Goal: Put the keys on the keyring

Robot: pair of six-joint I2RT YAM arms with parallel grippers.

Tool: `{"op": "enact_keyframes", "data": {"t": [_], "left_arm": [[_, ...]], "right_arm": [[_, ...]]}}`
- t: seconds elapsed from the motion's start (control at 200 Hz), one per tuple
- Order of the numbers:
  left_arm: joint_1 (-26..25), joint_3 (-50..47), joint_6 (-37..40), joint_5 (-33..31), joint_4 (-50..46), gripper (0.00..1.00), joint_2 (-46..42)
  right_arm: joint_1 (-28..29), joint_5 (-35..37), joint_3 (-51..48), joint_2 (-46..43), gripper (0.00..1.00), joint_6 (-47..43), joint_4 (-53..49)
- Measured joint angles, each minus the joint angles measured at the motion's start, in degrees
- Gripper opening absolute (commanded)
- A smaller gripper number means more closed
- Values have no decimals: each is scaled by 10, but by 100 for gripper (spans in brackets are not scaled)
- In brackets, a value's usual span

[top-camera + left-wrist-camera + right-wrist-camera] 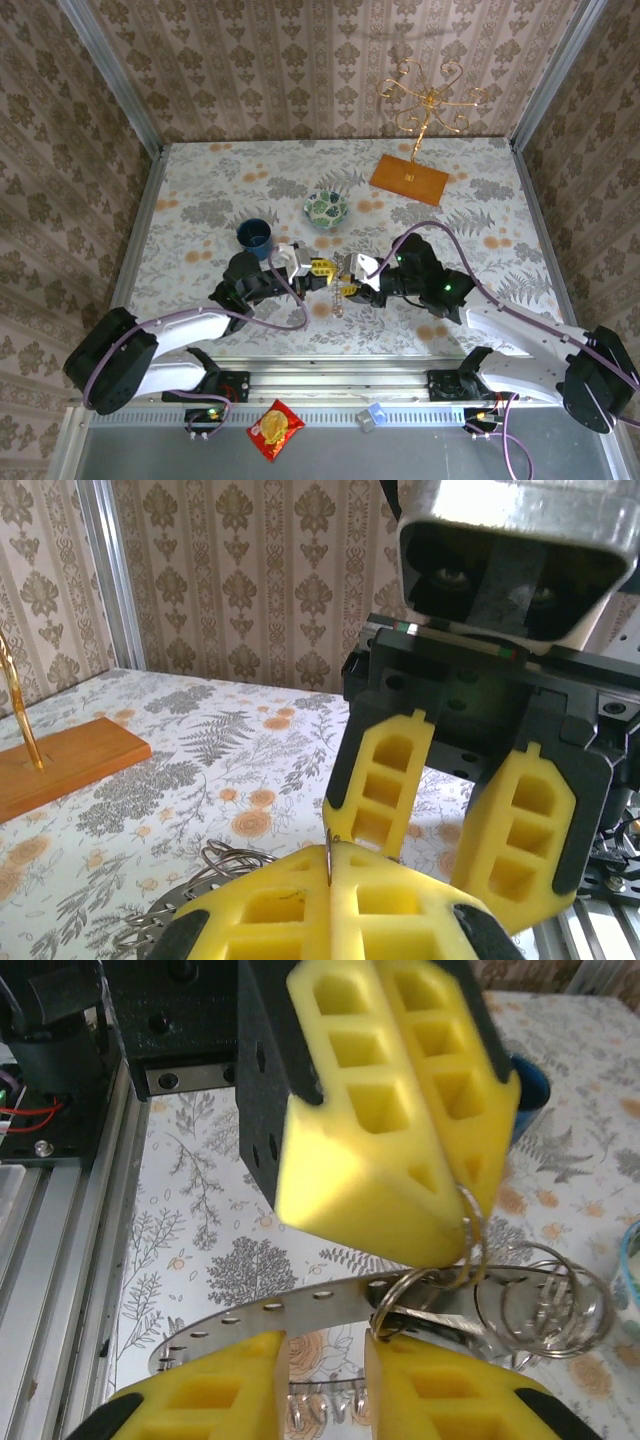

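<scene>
The patterned bench (pixel 200 190) carries everything, and both arms reach in so that their jaws meet nose to nose above its near middle. Well beyond the jaws stands a gilt wire stand (pixel 428 100) on an orange wooden base (pixel 408 180). Closer beyond them sit a green-patterned bowl (pixel 326 209) and, just past the left jaws, a blue mug (pixel 254 237). Behind both arms, off the bench, lies a red snack packet (pixel 275 430); its print is too small to read, and no other writing is legible.

The keyring (pixel 300 1310), a flat grey band pierced with small holes, hangs between the two sets of jaws, lifted off the bench. The left jaws are pressed fully together on a thin wire loop (pixel 470 1230) linked to it, probably to hold the band steady in the air. The right jaws stand narrowly apart just under the band, gripping nothing I can see, likely lining up to work the loop. A bunch of loose wire rings (pixel 222 860) dangles beside them.
</scene>
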Motion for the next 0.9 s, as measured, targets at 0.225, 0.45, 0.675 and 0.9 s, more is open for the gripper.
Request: {"op": "enact_keyframes", "data": {"t": [0.225,0.45,0.675,0.9], "left_arm": [[14,0,5,27,-3,0,-22],[14,0,16,43,-4,0,-25],[14,0,26,46,-4,0,-29],[14,0,29,46,-4,0,-29]], "right_arm": [[-27,-21,-1,-72,28,24,11],[-28,-45,-1,-36,27,38,22],[-28,-62,4,-14,28,44,42],[-28,-66,7,-9,29,53,48]]}}
